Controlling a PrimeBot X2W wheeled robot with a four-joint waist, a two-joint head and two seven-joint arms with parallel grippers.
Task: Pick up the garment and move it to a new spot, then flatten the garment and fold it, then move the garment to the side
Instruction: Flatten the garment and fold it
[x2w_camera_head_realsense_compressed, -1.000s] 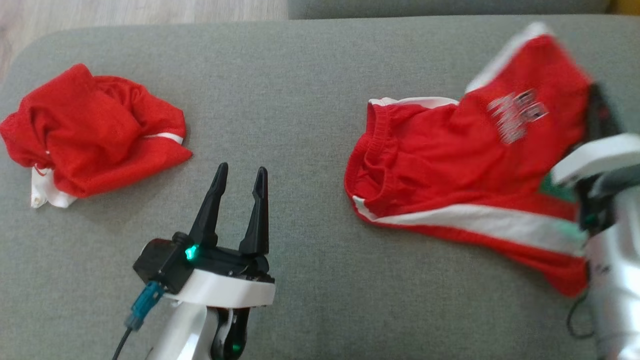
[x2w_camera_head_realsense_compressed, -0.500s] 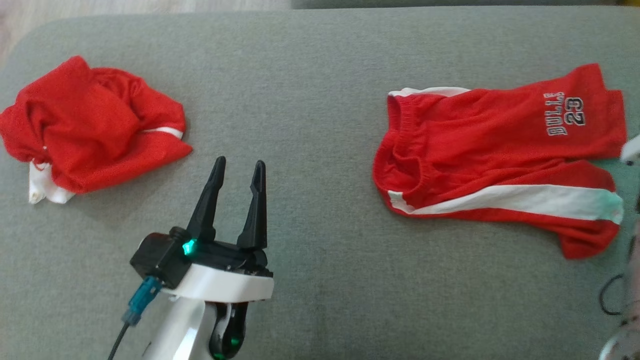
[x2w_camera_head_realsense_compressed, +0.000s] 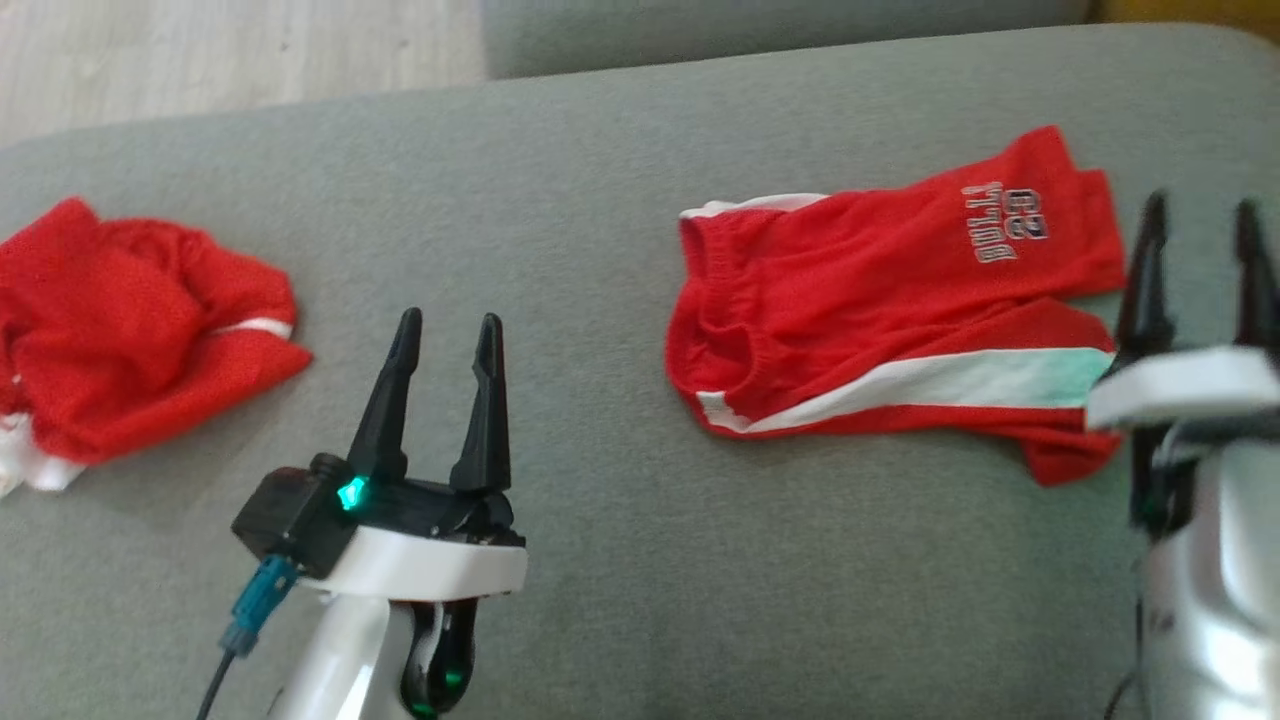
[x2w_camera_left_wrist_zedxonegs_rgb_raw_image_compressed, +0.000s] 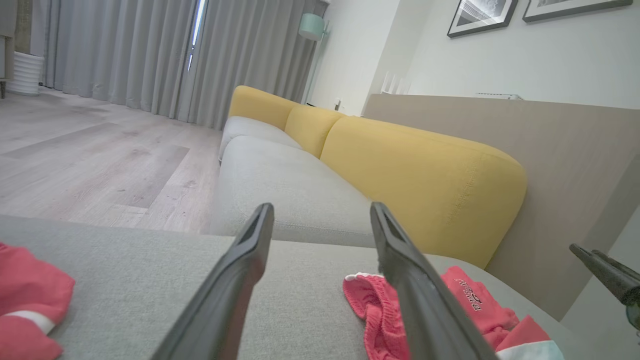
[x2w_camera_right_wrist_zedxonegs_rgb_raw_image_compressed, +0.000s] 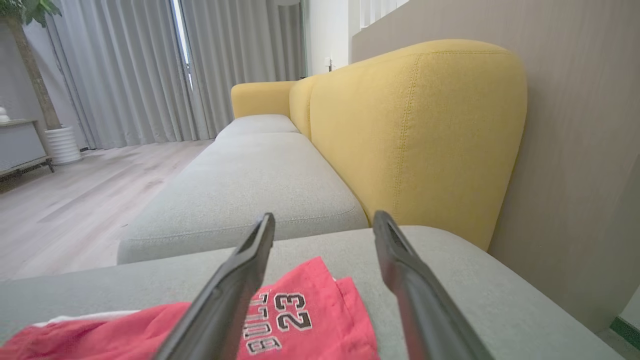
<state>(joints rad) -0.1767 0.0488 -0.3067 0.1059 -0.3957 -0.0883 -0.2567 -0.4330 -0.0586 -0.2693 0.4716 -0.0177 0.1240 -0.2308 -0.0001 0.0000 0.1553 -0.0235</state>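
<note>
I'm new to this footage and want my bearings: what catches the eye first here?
The red shorts with a white side stripe and a BULLS 23 print lie spread on the grey fabric cushion, toward the robot's right. A crumpled red mesh garment sits at the far left. The left gripper hovers between them and the right gripper at the shorts' right end, both with dark fingers apart and holding nothing.

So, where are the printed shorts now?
In the head view the shorts lie on the grey cushion at right, beside the right gripper's open jaws.

Head downward, wrists low, sharing garment (x2w_camera_head_realsense_compressed: 880, 300)
</note>
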